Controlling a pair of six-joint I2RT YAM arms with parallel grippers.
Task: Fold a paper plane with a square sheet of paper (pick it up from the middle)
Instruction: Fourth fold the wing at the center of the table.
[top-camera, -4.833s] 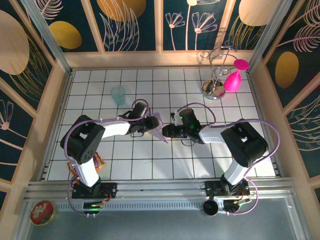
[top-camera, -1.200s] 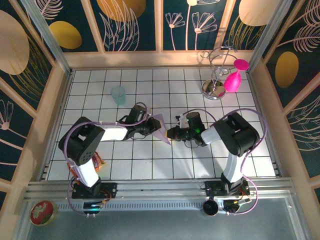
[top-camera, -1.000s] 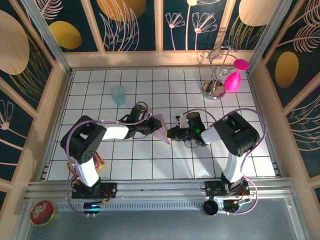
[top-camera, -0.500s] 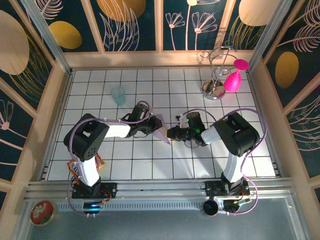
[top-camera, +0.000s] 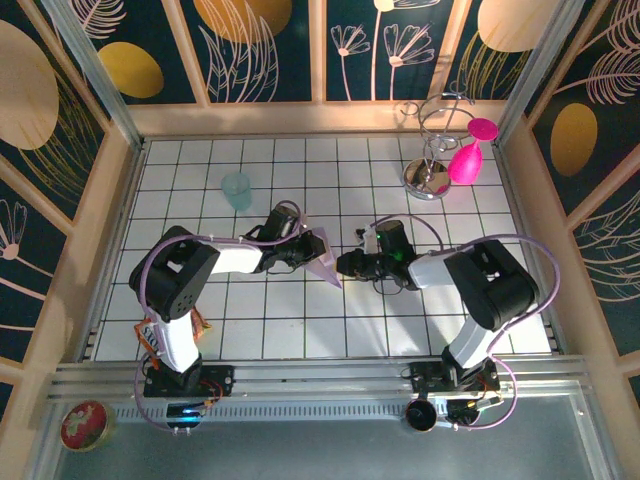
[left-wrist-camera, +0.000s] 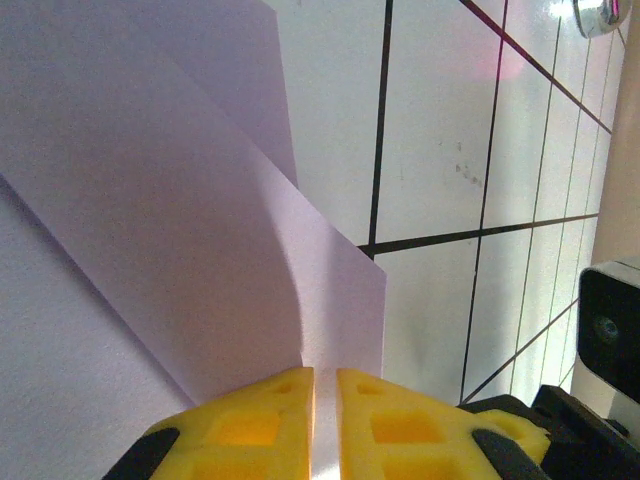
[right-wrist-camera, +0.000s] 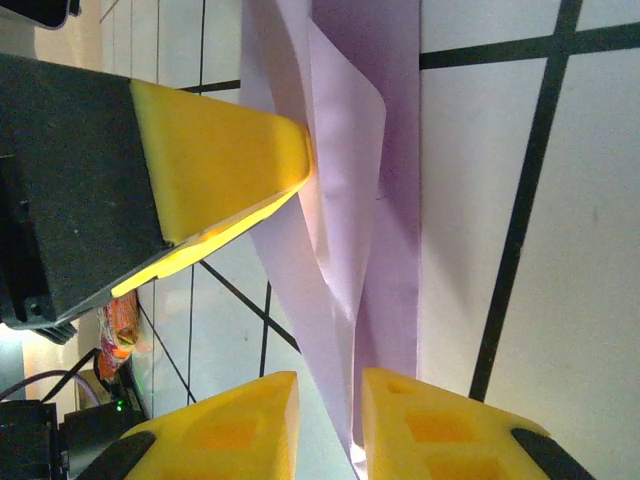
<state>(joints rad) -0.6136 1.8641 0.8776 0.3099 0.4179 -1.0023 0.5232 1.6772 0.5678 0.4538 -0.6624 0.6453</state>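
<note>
The square sheet of paper (top-camera: 323, 251) is pale lilac and folded into a narrow wedge, held upright over the middle tiles with its tip pointing toward the near edge. My left gripper (top-camera: 307, 254) is shut on its left side; in the left wrist view the sheet (left-wrist-camera: 150, 200) runs into the thin slit between the yellow fingers (left-wrist-camera: 240, 425) of that gripper (left-wrist-camera: 325, 373). My right gripper (top-camera: 343, 266) faces it from the right. In the right wrist view the folded layers (right-wrist-camera: 350, 200) hang between its slightly parted fingertips (right-wrist-camera: 330, 378), with floor showing beside them. The left gripper's finger (right-wrist-camera: 220, 150) presses the paper above.
A translucent teal cup (top-camera: 237, 190) stands behind the left arm. At the back right, a wire stand (top-camera: 428, 178) carries a pink bulb (top-camera: 465, 160). A snack packet (top-camera: 196, 326) lies by the left base. Wooden walls (top-camera: 110, 230) enclose the white tiled floor (top-camera: 300, 320).
The right arm's elbow has swung out to the right and its gripper has shifted slightly right. The left gripper still holds the paper in about the same place.
</note>
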